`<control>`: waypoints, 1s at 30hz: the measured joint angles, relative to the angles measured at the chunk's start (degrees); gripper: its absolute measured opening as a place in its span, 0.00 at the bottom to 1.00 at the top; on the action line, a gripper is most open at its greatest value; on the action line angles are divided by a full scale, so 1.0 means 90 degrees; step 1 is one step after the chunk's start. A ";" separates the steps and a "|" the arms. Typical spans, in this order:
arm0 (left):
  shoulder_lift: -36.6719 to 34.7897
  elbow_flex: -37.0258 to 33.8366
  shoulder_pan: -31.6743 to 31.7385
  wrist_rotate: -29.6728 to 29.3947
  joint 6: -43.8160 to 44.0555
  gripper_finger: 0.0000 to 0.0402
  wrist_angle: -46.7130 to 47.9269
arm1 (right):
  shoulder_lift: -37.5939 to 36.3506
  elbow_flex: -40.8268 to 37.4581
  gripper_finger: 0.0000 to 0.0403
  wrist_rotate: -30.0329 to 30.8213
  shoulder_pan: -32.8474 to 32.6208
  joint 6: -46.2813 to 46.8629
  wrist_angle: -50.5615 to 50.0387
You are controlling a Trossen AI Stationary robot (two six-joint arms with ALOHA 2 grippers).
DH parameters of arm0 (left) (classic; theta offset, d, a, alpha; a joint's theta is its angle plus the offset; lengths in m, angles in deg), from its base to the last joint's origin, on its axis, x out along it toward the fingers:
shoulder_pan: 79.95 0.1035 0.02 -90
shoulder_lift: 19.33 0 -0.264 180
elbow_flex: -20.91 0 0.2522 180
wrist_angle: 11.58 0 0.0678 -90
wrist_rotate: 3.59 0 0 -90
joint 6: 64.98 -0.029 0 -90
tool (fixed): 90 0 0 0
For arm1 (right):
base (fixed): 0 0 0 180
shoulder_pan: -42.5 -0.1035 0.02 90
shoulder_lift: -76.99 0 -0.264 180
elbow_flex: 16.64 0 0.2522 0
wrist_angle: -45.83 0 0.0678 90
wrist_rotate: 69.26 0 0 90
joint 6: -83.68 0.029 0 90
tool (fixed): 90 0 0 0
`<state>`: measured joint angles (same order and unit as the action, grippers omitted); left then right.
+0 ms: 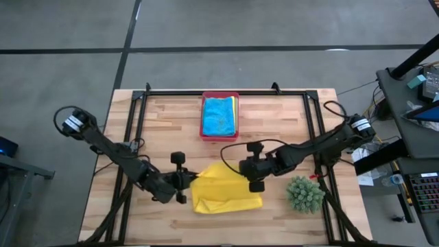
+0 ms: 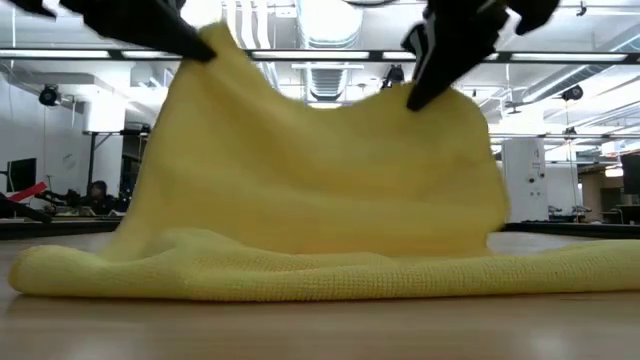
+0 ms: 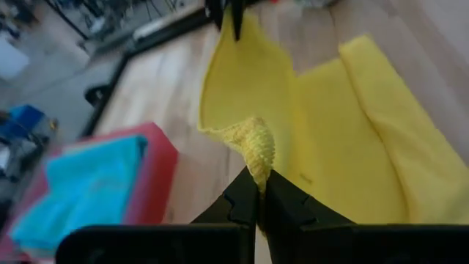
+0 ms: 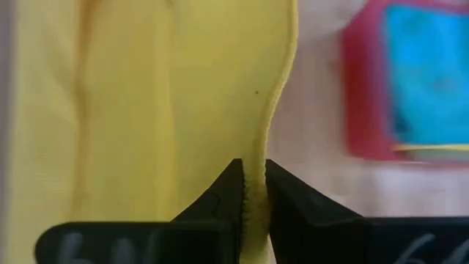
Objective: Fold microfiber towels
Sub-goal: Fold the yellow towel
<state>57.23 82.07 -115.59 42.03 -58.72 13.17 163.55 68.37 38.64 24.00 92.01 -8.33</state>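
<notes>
A yellow microfiber towel [image 1: 225, 192] lies near the table's front middle. Its near part rests on the table [image 2: 300, 275], and its far edge is raised between my two grippers. My left gripper [image 1: 184, 184] is shut on the towel's left raised corner. My right gripper [image 1: 250, 175] is shut on the right raised end of that edge. A turquoise towel [image 1: 219, 115] lies in the pink tray [image 1: 204, 130], with a strip of yellow cloth [image 1: 235, 110] showing at its right side. My left gripper pinches the towel's bunched corner [image 3: 256, 150] between its two fingers, coming slanting from the table's left. The corner is lifted clear, and the cloth falls away from it to the table. My right gripper pinches the towel's far edge [image 4: 256, 180] between its two fingers, near the right corner, coming from the table's right. The edge is lifted, and the cloth hangs slack below it [image 2: 440, 180] down to the table.
The pink tray stands at the far middle of the table. A spiky green plant [image 1: 305, 193] stands at the near right, close to my right arm. Black frame rails [image 1: 137, 137] run along the table's left, right and far sides.
</notes>
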 joint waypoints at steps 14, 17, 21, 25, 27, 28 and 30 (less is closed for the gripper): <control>-0.1580 0.0306 0.0222 -0.0367 -0.2087 0.00 -0.0005 | -0.0051 0.2018 0.09 0.1678 0.0104 -0.1364 -0.1579; -0.1900 0.0361 0.0313 -0.0367 -0.2620 0.00 -0.0004 | -0.0112 0.2420 0.09 0.1991 0.0117 -0.1697 -0.1657; -0.2212 0.0554 0.0367 -0.0364 -0.2941 0.00 -0.0040 | -0.0210 0.3010 0.09 0.2021 0.0116 -0.2056 -0.1705; -0.2373 0.0788 0.0367 -0.0248 -0.3124 0.00 -0.0063 | -0.0329 0.3633 0.09 0.2015 0.0114 -0.2297 -0.1824; -0.2377 0.0927 0.0367 -0.0024 -0.3137 0.00 -0.0157 | -0.0390 0.3905 0.09 0.1978 0.0114 -0.2409 -0.1856; -0.2377 0.0986 0.0367 0.0075 -0.3160 0.00 -0.0205 | -0.0411 0.4038 0.09 0.1898 0.0114 -0.2455 -0.1868; -0.2363 0.1056 0.0364 0.0114 -0.3338 0.00 -0.0350 | -0.0437 0.4296 0.09 0.1714 0.0114 -0.2541 -0.1894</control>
<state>35.97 91.58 -112.31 43.06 -88.77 10.01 159.62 107.03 54.06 25.03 69.14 -25.38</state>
